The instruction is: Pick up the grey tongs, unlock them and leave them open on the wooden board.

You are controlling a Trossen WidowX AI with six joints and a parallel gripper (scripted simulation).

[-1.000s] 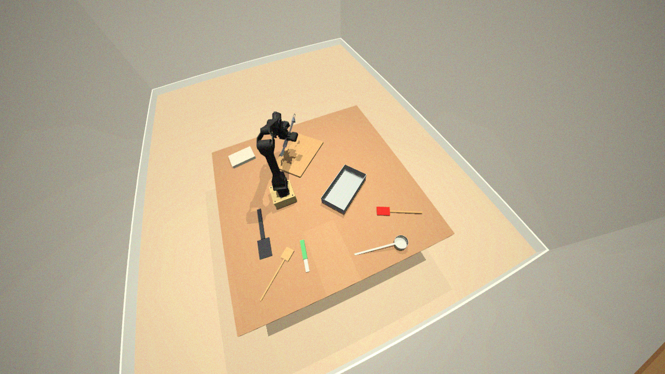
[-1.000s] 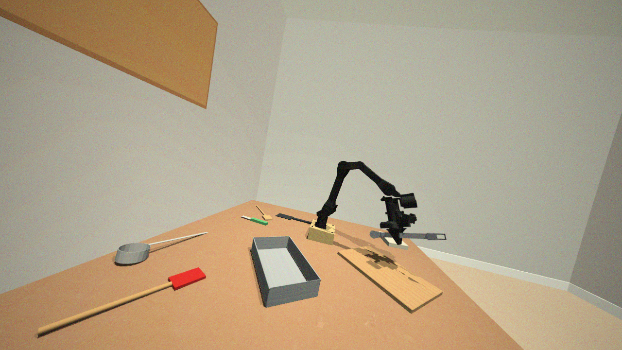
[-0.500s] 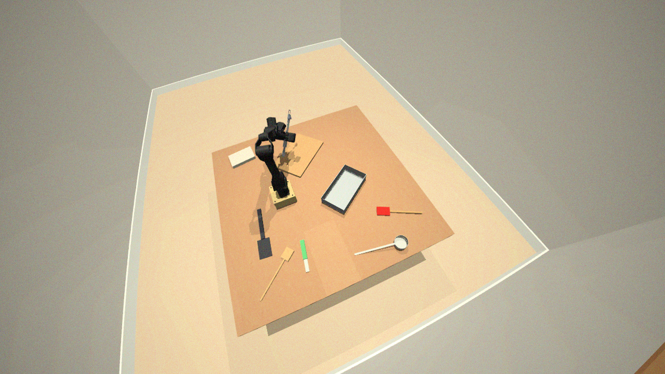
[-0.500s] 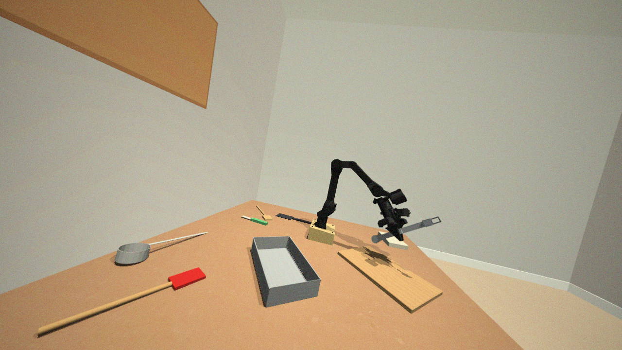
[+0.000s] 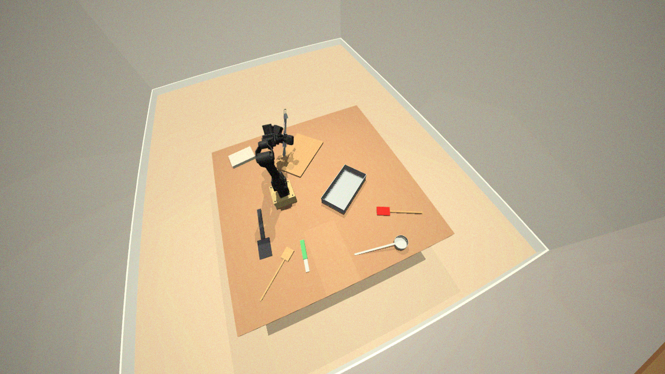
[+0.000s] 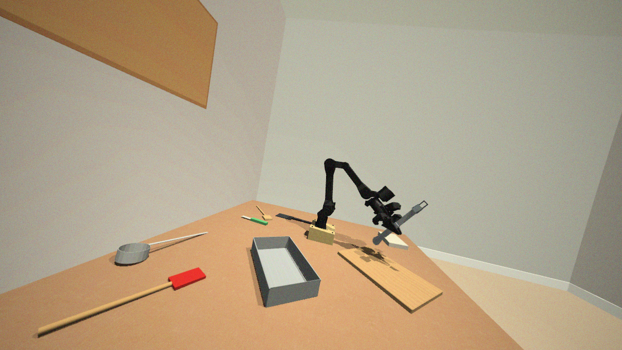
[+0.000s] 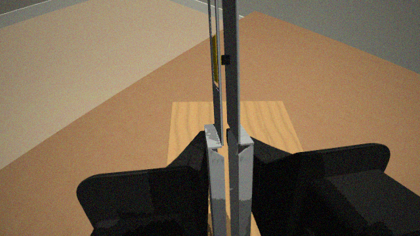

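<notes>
My gripper (image 5: 284, 138) (image 6: 397, 229) (image 7: 216, 135) is shut on the grey tongs (image 5: 284, 121) (image 6: 409, 218) (image 7: 232, 98) around the middle of their arms. The tongs are held in the air, slanting: the end with the wire loop is up and outward, and the rounded end is low, toward the base side. The arms are close together with a narrow gap; whether the lock is released cannot be told. The wooden board (image 5: 310, 152) (image 6: 404, 283) (image 7: 266, 121) lies flat below, bearing the arm's shadow. The roasting tin (image 5: 332, 207) (image 6: 293, 290) has nothing across it.
A white block (image 5: 241, 156) (image 6: 394, 241) lies beside the board. A red spatula (image 5: 383, 211) (image 6: 186, 278) and a ladle (image 5: 400, 242) (image 6: 132, 253) lie beyond the tin. A black spatula (image 5: 264, 249), a wooden spatula (image 5: 287, 253) and a green-handled knife (image 5: 303, 249) lie behind the base.
</notes>
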